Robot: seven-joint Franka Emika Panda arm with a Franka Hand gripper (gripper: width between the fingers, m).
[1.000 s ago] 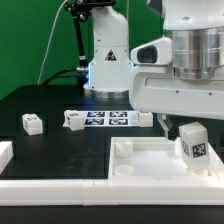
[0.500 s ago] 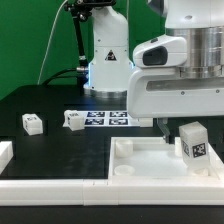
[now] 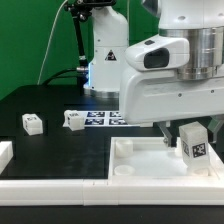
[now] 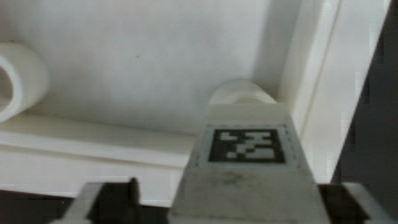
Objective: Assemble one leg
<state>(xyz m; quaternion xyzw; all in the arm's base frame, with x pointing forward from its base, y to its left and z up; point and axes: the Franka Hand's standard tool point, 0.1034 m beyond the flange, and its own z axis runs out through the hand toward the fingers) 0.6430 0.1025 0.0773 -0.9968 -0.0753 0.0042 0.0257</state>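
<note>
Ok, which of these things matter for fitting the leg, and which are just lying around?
In the job: the leg; the tool astride it; the white panel under it.
Lying about: a loose leg; a second loose leg; the marker board; a white piece at the exterior view's left edge.

Black surface (image 3: 45, 142). Big white panel (image 3: 140, 172) lies directly under the fingers (image 3: 166, 131). Marker board (image 3: 105, 118) just behind them. One leg (image 3: 73, 120) at the board's far end from the fingers, another leg (image 3: 33, 123) farther off.
</note>
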